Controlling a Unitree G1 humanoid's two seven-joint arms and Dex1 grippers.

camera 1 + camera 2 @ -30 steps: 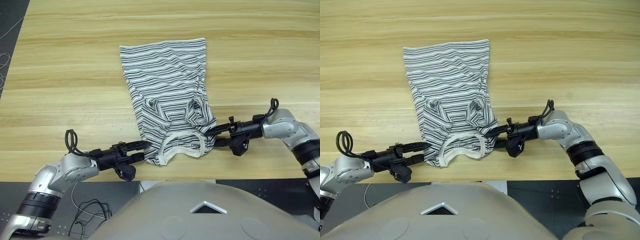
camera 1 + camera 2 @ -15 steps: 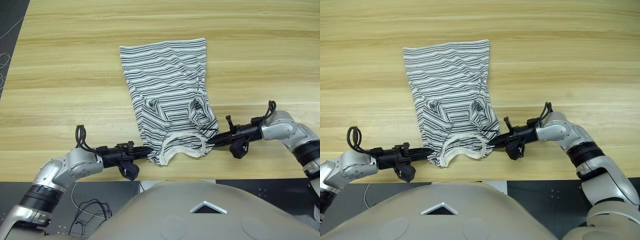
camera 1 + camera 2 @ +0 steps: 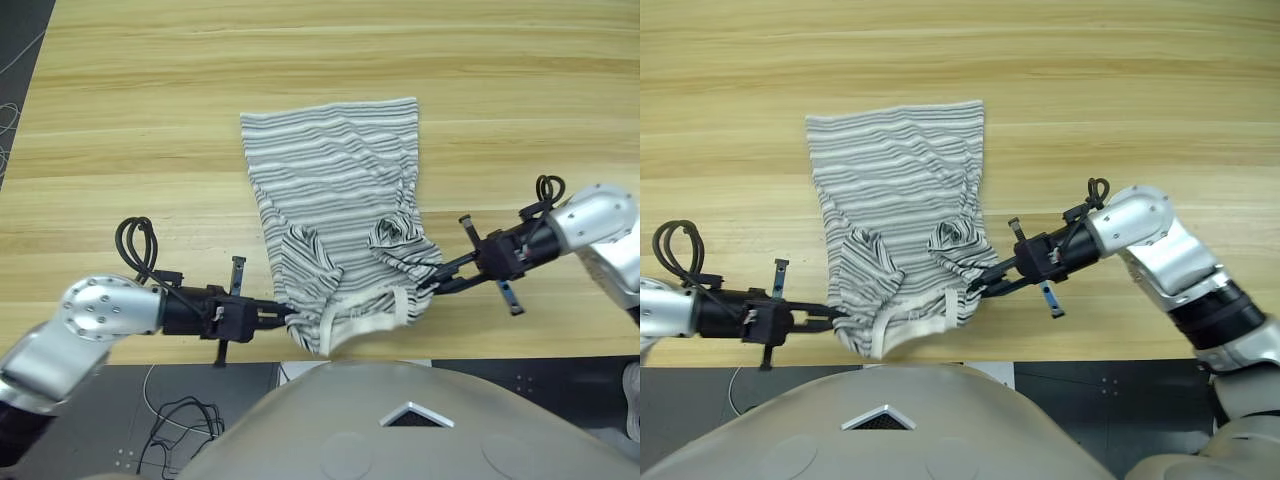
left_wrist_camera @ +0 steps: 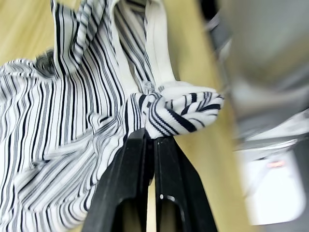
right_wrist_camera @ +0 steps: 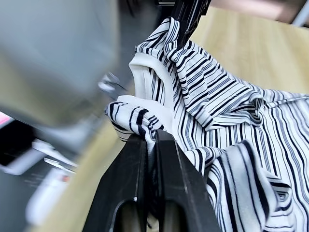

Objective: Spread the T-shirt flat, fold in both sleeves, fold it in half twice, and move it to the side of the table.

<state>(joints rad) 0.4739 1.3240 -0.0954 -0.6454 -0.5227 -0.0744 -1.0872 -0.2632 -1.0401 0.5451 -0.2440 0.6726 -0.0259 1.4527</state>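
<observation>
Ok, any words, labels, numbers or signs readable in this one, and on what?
None can be read.
T-shirt: stripes only, no print or tag text visible.
Table: plain wood grain, no markings.
Left tool and right tool, each shut on the T-shirt near its collar: no lettering visible.

The T-shirt (image 3: 335,200) lies on the table (image 3: 150,100), toward its near edge, hem farthest away, collar nearest. The left gripper (image 3: 284,322) pinches the shirt's near left corner and the right gripper (image 3: 428,287) its near right corner, with the collar between them.
</observation>
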